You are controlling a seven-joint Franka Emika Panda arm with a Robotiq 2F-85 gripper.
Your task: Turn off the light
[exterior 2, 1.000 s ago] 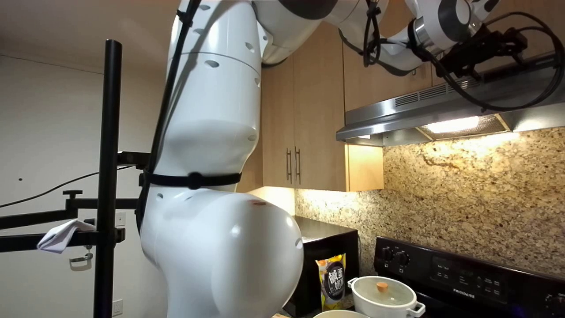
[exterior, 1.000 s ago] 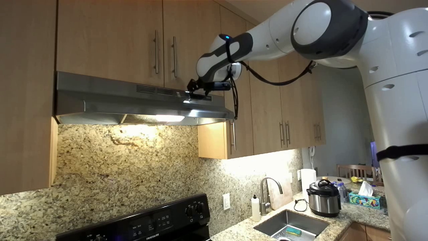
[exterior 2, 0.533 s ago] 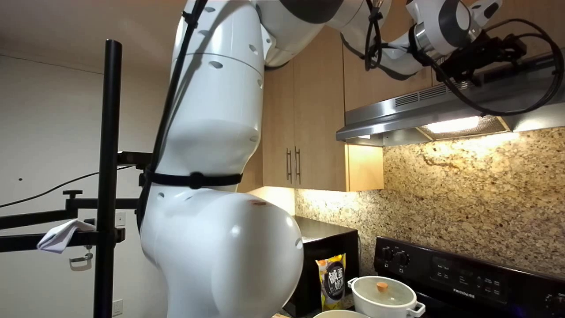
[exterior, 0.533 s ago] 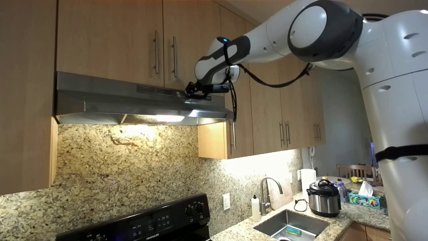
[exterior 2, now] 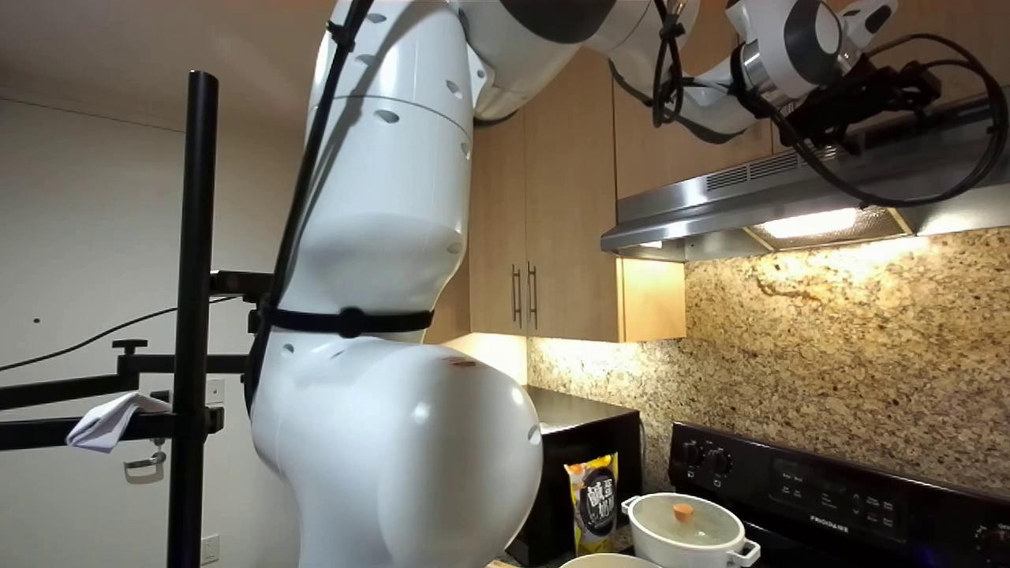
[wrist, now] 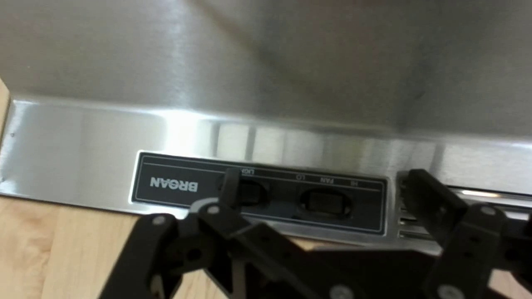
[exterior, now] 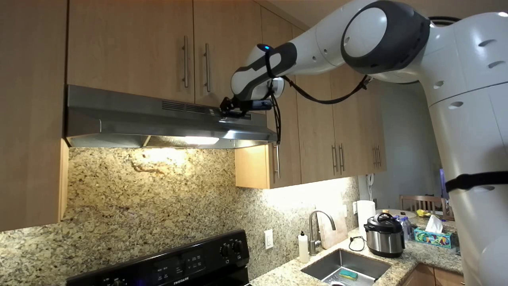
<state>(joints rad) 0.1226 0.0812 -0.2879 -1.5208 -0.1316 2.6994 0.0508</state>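
Observation:
The hood light [exterior: 201, 140] glows in both exterior views [exterior 2: 810, 223], under the steel range hood [exterior: 158, 119]. In the wrist view, a black Broan control panel [wrist: 361, 207] holds a light switch [wrist: 251, 193] and a fan switch [wrist: 326, 203]. My gripper [wrist: 324, 180] is open, with nothing between its fingers. One finger [wrist: 230, 187] covers part of the light switch's left side; I cannot tell whether it touches. The other finger [wrist: 434, 207] is past the panel's right end, over the vent slots. In an exterior view the gripper [exterior: 225, 113] is at the hood's front.
Wooden cabinets [exterior: 131, 47] with bar handles rise directly above the hood. A loop of cable [exterior 2: 876, 193] hangs from the wrist in front of the hood. Below are the black stove [exterior: 166, 266], a lidded white pot [exterior 2: 686, 528] and a sink [exterior: 345, 266].
The arm and gripper moved slightly down and toward the hood's controls between one second and half a second ago. Since then they are nearly still. The light stays lit.

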